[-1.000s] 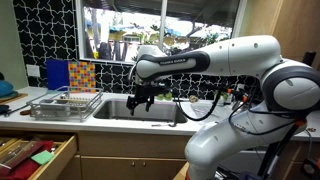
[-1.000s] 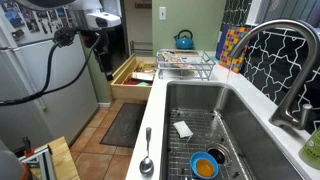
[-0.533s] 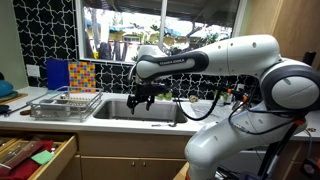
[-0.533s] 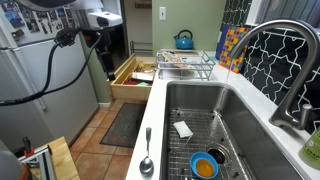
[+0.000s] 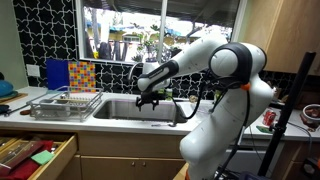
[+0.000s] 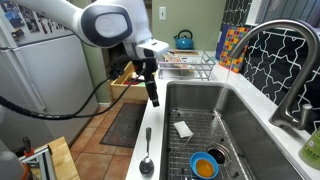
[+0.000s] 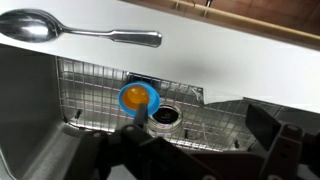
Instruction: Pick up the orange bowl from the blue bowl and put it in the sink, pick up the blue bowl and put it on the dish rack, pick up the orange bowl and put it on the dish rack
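A: Where is the hand (image 5: 148,102)?
B: It hangs in the air by the sink's (image 6: 200,98) rim, pointing down. Its fingers are spread apart, released, with nothing between them.
A: And the orange bowl (image 6: 204,168)?
B: It sits inside the blue bowl (image 6: 193,163), and both rest on the wire grid (image 6: 200,130) at the bottom of the sink. The wrist view shows the pair just beside the drain (image 7: 165,116).
A: Does the hand touch them?
B: No. It is well apart from both bowls and higher up.
A: What lies on the table (image 7: 230,55)?
B: A metal spoon (image 7: 80,32) lies flat on the strip beside the sink, its scoop end away from the dish rack (image 6: 185,63).
A: Where is that rack?
B: It stands on the table past the far end of the sink in an exterior view, with a blue kettle (image 6: 183,40) behind it. A small white scrap (image 6: 182,128) lies on the grid, between the bowls and the rack.
A: Anything else?
B: A drawer (image 5: 35,155) under the table stands pulled open.
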{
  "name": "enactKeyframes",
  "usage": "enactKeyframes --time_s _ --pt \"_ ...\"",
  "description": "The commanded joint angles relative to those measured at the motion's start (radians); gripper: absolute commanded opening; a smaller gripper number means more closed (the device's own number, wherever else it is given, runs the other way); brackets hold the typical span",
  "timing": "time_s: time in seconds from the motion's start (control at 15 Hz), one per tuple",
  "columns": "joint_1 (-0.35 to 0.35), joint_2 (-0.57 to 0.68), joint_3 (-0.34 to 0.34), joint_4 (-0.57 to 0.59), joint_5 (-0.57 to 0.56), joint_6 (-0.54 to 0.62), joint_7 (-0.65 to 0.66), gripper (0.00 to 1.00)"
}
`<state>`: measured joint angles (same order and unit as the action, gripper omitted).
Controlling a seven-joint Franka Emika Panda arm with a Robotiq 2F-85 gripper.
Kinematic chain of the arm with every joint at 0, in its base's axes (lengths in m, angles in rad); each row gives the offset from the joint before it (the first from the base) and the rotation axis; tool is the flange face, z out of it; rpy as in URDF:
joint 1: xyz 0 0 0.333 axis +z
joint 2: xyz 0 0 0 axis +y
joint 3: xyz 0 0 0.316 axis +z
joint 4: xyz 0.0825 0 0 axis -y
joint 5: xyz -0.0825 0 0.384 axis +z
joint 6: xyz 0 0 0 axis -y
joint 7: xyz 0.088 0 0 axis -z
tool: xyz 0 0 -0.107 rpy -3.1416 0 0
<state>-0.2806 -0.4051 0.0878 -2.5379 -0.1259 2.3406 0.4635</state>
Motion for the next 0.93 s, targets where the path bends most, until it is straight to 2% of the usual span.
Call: enactKeyframes --time_s 0.0,0.13,0.33,0.4,0.53,0.87 --pt "0.006 0.057 -0.039 0.02 -0.026 0.024 0.034 1.0" --pt "-0.006 0.145 -0.067 0.059 -0.036 0.047 0.054 1.0" --pt "-0.002 0.176 -0.07 0.086 -0.035 0.047 0.068 1.0" --pt "-0.025 0.22 -0.063 0.112 -0.101 0.064 0.124 1.0" --pt "-0.042 0.304 -0.087 0.17 -0.157 0.069 0.177 1.0" --pt "-0.017 0.494 -0.218 0.293 -0.101 0.084 0.053 1.0"
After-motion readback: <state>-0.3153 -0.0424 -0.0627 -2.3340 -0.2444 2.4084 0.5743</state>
